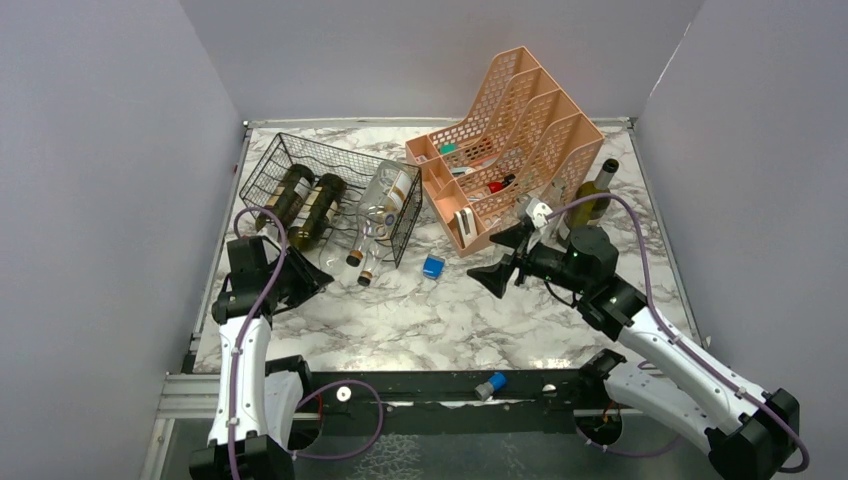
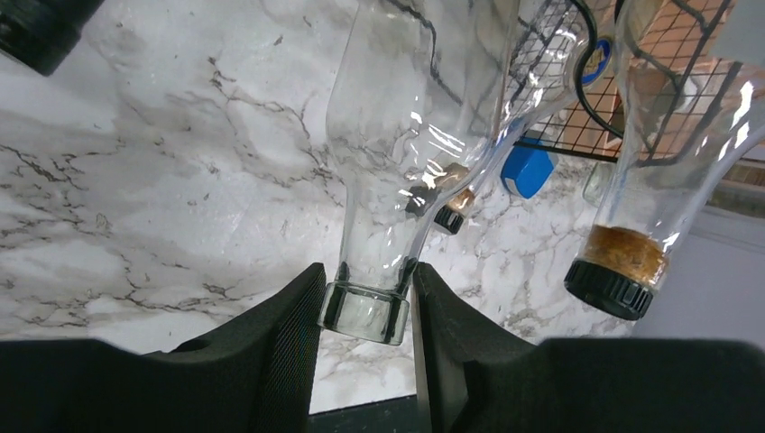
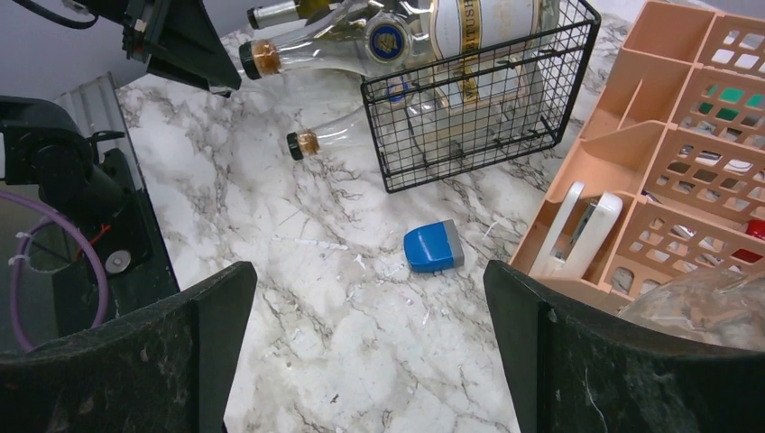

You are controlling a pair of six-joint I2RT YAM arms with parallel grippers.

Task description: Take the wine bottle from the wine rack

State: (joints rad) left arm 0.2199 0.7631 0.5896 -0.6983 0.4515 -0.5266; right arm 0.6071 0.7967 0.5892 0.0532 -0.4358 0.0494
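Wine bottle (image 2: 388,162), clear glass, sits with its neck clamped between the left gripper's (image 2: 365,298) jaws, close by the wine rack (image 1: 300,160). Right gripper (image 3: 365,280) hovers over the marble table (image 1: 450,310), jaws wide apart.

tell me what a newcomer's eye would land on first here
First the black wire wine rack at the far left of the marble table, dark bottles lying in it, with the tall peach file organizer to its right. Then the left gripper, shut on the mouth end of a clear bottle, while the right gripper hangs wide open above the table near a small blue block.
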